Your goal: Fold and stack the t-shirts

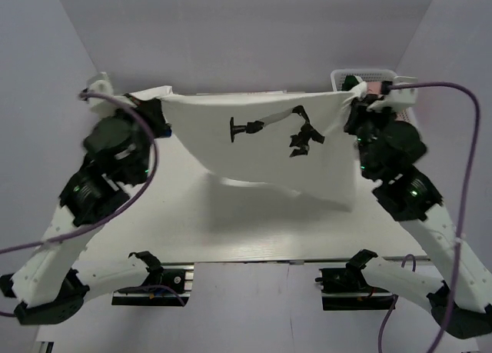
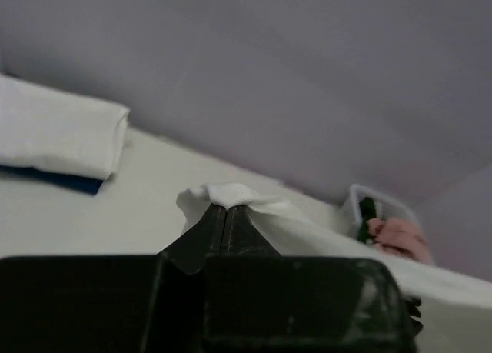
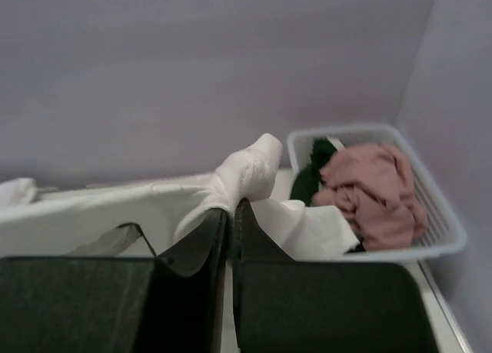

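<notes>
Claw status: left claw point(image 2: 225, 208) and right claw point(image 3: 231, 207) each clamped onto a top corner of the printed white t-shirt point(image 1: 261, 157). Its held edge runs left–right between them, the body hanging over the worktop point(image 1: 231, 238). You have both arms equally near.

A white plastic mesh basket point(image 1: 369, 71) sits at the far right corner of the worktop point(image 1: 231, 222), close to the right wall. Its rim is rounded, and the right wrist view shows its sides as a fine open grid. The worktop is pale and matte, with a soft shadow across its middle. Plain grey-lilac walls point(image 1: 246, 30) enclose the far edge and both sides.
</notes>
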Available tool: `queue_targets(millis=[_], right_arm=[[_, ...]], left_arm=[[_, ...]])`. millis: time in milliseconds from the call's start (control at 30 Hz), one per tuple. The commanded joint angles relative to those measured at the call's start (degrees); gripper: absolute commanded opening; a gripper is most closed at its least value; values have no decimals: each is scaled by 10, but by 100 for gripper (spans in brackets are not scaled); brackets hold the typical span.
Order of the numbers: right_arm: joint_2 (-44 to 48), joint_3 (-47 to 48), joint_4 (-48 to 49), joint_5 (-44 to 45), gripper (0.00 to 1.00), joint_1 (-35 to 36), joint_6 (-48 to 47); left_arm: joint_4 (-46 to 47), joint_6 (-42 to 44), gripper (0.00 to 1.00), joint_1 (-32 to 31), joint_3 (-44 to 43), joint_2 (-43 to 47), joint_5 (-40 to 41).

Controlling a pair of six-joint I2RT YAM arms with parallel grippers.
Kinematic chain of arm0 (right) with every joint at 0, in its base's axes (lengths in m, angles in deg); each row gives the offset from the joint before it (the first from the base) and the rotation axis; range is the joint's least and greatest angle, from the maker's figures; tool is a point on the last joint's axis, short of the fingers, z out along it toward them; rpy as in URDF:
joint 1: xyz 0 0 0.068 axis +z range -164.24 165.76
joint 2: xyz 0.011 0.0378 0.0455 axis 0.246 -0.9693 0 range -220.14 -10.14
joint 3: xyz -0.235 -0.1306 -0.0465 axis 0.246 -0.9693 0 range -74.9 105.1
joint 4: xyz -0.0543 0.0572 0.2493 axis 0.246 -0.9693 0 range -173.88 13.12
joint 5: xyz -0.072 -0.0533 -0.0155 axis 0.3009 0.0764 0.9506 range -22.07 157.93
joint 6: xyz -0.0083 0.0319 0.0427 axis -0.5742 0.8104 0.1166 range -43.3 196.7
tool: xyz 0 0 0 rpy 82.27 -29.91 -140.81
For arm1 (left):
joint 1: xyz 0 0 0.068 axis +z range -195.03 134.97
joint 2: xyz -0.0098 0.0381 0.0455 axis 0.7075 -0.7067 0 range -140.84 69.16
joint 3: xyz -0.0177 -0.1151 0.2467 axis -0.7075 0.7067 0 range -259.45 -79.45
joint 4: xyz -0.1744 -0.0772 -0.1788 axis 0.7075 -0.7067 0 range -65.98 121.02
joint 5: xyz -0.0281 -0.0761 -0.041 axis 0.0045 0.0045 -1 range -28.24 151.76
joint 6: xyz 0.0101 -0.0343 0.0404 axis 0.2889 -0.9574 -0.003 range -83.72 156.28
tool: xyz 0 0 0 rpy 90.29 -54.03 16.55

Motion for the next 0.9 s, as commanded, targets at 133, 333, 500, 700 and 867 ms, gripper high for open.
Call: queue_targets(millis=[133,333,500,700,867], right_arm=[[138,90,6,-209,0,-1,-53],[178,127,-24,-226,0,-2,-55],[166,168,-73,-313,0,-2,-34],[121,142,-36,-200,0,0,-32],[-22,107,-29,-12,0,-2,-16]], left_arm=[[121,113,0,1,-45,120,-120],[108,119,0,1,-75,152,-188],[87,113,0,1,-112,146,-231],[76,107,0,1,-112,81,-117],[34,56,0,6,-58,-43,78]])
